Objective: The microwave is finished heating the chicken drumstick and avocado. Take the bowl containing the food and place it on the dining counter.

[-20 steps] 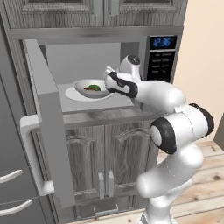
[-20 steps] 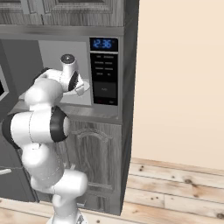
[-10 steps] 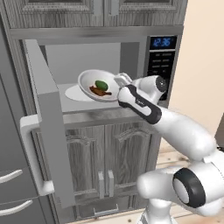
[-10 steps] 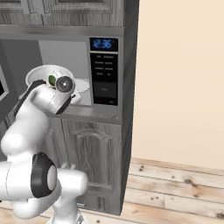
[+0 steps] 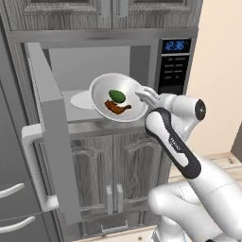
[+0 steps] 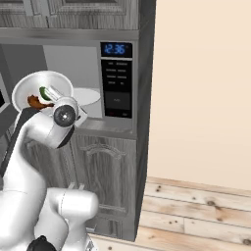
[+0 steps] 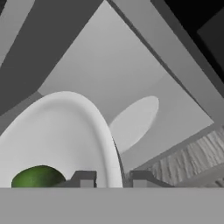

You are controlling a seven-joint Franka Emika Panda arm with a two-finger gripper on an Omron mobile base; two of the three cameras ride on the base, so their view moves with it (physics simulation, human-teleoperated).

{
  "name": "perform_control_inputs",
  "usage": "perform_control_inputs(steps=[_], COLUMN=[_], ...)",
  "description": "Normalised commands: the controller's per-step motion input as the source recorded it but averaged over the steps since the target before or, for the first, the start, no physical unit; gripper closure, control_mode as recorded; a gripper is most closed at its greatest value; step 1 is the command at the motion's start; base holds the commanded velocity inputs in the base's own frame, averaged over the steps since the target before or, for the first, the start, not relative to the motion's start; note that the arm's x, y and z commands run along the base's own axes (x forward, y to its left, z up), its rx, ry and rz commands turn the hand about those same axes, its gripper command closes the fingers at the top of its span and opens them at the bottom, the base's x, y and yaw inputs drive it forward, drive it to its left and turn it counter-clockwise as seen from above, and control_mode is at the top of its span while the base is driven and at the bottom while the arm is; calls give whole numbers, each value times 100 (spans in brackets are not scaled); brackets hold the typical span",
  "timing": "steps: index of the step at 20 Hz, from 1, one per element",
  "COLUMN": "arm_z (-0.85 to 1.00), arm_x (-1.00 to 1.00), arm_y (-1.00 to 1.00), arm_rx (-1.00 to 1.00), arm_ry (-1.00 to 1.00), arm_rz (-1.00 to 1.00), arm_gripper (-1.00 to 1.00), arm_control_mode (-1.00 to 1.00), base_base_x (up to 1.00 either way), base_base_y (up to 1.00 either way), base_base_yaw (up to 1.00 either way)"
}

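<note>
Nearest, the microwave (image 5: pixel 118 85) door hangs wide open at left, vertical bar handle toward the camera. Gripper (image 5: pixel 143 96) clamped on the right rim of the bowl (image 5: pixel 101 92), held tilted in the air in front of the cavity opening, clear of the floor of it. Avocado (image 5: pixel 117 96) and chicken drumstick (image 5: pixel 116 108) lie inside the bowl, touching. Behind, the white turntable plate (image 5: pixel 80 99) sits flat on the cavity floor. Grey wood-grain cabinets (image 5: pixel 118 175) below and above.

Right base view adds a beige wall (image 6: pixel 201 88), a plank floor (image 6: pixel 196 215) and the keypad panel (image 6: pixel 116 81) with blue digits. Hand view: fingers (image 7: pixel 83 179) straddle the bowl rim, avocado at lower left.
</note>
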Motion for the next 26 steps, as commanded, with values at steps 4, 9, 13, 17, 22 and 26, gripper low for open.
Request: perform_control_inputs(steps=[4, 9, 13, 17, 22, 26], arm_z=[21, 0, 0, 0, -2, 0], arm_x=[-94, -4, 0, -1, -9, 0], arm_y=[-18, 0, 0, 0, -11, 0], arm_rx=[-38, -1, 0, 0, 0, 0], arm_ry=[3, 0, 0, 0, 0, 0], arm_rz=[19, 1, 0, 0, 0, 0], arm_gripper=[100, 100, 100, 100, 100, 100], arm_control_mode=[-100, -100, -100, -100, -100, 100], base_base_x=[0, 0, 0, 0, 0, -24], base_base_y=[0, 0, 0, 0, 0, -84], base_base_yaw=[0, 0, 0, 0, 0, 16])
